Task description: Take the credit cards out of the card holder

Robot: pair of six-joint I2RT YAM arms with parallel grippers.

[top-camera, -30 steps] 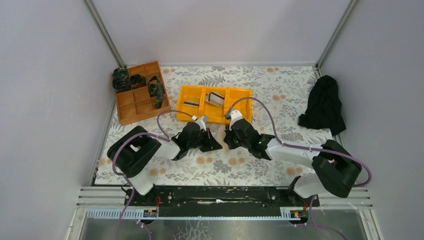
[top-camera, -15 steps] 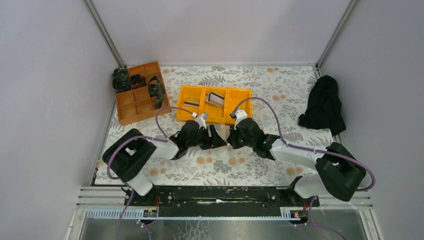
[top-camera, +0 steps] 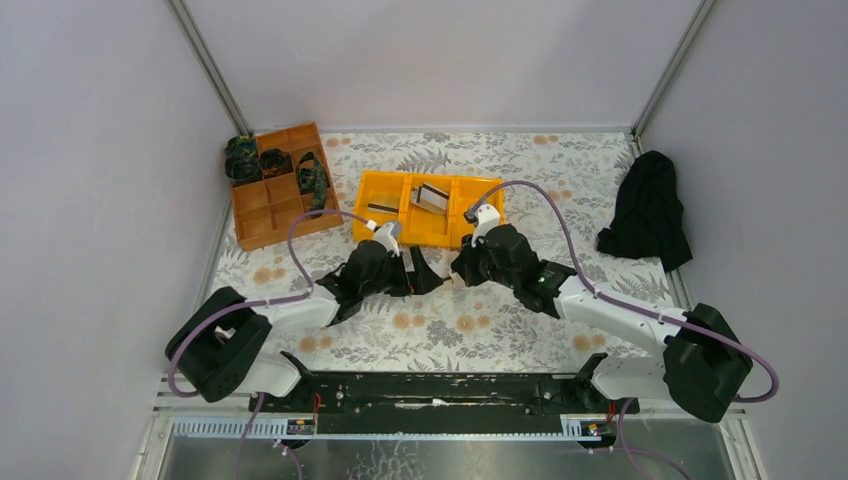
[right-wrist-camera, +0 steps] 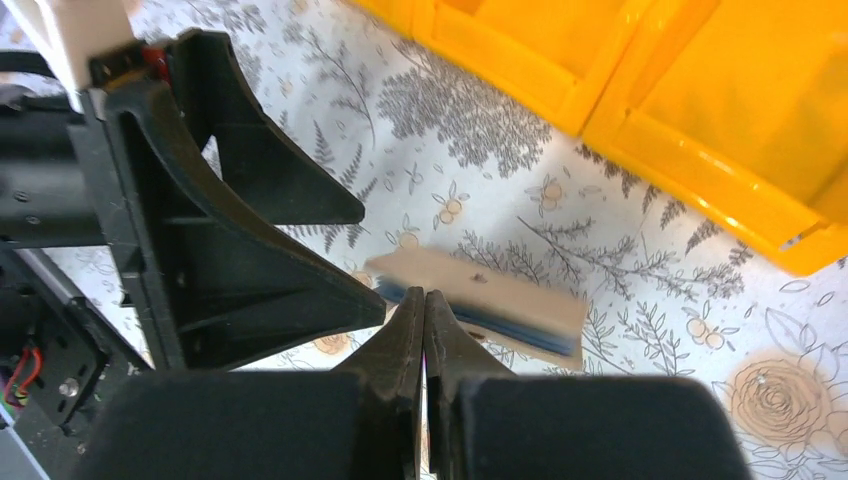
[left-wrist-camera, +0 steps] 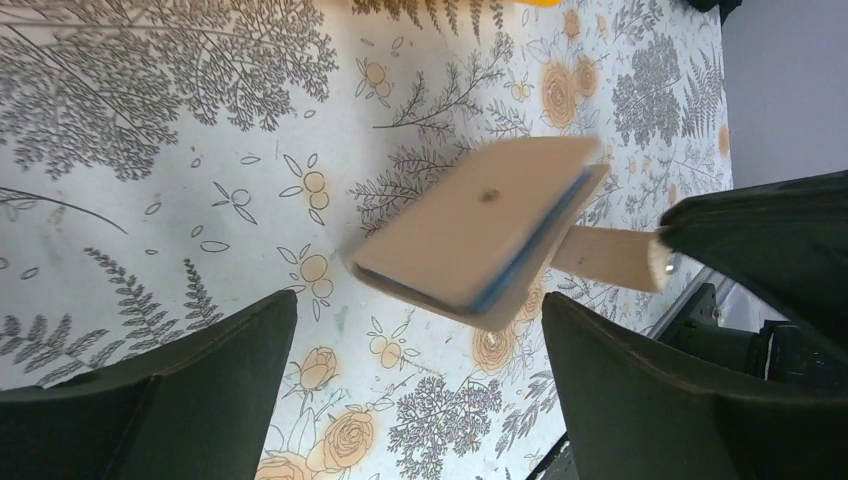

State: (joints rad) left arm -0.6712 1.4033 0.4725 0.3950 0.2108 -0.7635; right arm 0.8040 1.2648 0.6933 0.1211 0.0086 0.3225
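Note:
The tan card holder [left-wrist-camera: 480, 225], with a blue-grey inner edge, shows blurred between the two grippers; the top view hardly shows it. Its flap [left-wrist-camera: 610, 255] reaches straight out to my right gripper [right-wrist-camera: 424, 300], whose jaws are shut with the tips at the flap's end. My left gripper [left-wrist-camera: 420, 330] stands wide open just short of the holder [right-wrist-camera: 480, 295], touching nothing. In the top view the left gripper [top-camera: 425, 275] and right gripper [top-camera: 462, 270] face each other. A silvery credit card [top-camera: 432, 196] and a dark one [top-camera: 381, 208] lie in the yellow bin.
The yellow three-compartment bin [top-camera: 485, 188] stands just beyond the grippers, its near wall [right-wrist-camera: 700, 175] close to the right one. An orange-brown divided tray [top-camera: 270, 205] with dark items sits at the back left. A black cloth [top-camera: 648, 210] lies at the right edge.
My left gripper has gone from shut to wide open and drawn back from the card holder. Both hands have risen.

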